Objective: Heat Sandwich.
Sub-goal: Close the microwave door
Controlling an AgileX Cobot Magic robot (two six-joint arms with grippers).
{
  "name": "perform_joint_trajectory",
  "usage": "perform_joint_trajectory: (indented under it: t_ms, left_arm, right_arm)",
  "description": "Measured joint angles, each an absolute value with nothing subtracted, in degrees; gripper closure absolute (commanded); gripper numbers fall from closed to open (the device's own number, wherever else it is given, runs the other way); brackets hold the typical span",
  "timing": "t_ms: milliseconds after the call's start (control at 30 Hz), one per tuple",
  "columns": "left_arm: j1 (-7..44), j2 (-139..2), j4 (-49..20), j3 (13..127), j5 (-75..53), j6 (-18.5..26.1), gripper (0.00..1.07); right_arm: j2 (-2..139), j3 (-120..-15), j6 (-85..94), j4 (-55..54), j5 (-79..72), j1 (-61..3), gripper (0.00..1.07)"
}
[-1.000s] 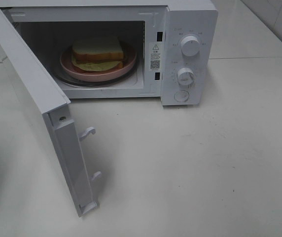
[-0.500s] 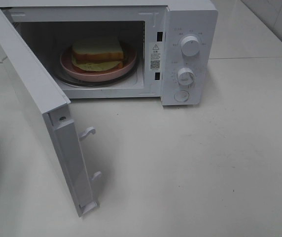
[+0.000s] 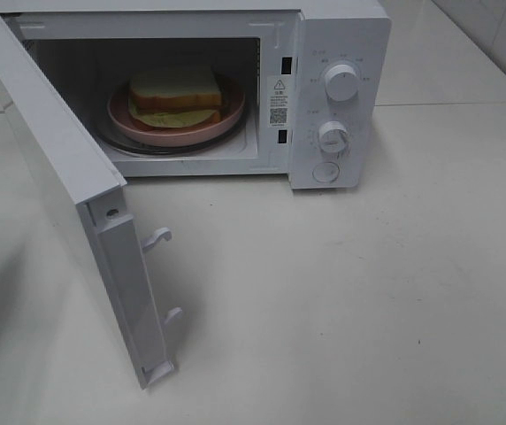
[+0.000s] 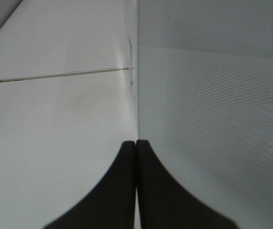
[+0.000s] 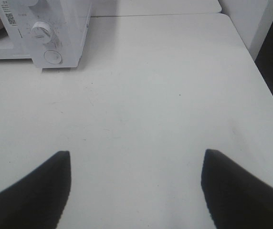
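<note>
Two claws: left claw (image 4: 136,144) clenched beside open door (image 3: 58,168), right claw (image 5: 136,153) released; a slipping push may leave door ajar, sandwich (image 3: 175,91) unheated.

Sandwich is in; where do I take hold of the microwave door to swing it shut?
I'd grip the door's free edge above the latch hooks, approaching from its outer, left side: it stands wide open and the hooks jut from its inner face.

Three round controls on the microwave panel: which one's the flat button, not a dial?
The bottom control, nearest the table: flat, no grip bar. The top dial and middle dial above it both stick out with a raised bar.
</note>
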State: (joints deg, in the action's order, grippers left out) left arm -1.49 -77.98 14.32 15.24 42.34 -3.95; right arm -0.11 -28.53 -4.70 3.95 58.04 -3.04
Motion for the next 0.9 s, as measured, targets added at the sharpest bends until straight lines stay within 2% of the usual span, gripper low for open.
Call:
perform_joint_trajectory:
  t_ms: [200, 433, 567, 833, 900]
  left_arm:
    - [-1.49, -81.25, 23.84, 16.84, 47.33, -8.77, 1.07]
    - [-1.26, -85.37, 27.56, 17.19, 52.65, -10.37, 1.07]
    - [0.69, -86.75, 26.36, 17.19, 53.80, -10.31, 1.07]
    - [11.12, -92.88, 15.70, 17.65, 55.92, -5.56, 1.07]
    - [11.97, -93.33, 14.73, 17.88, 56.32, -5.44, 1.07]
  right_arm:
    - [-0.11, -28.53, -4.70, 3.95, 58.04, -3.04, 0.33]
    - [-0.11, -28.53, -4.70, 3.95, 58.04, -3.04, 0.35]
    - [-0.11, -28.53, -4.70, 3.95, 58.04, -3.04, 0.35]
    - [-0.11, -28.53, -4.70, 3.95, 58.04, -3.04, 0.36]
    - [-0.11, -28.53, -4.70, 3.90, 58.04, -3.04, 0.36]
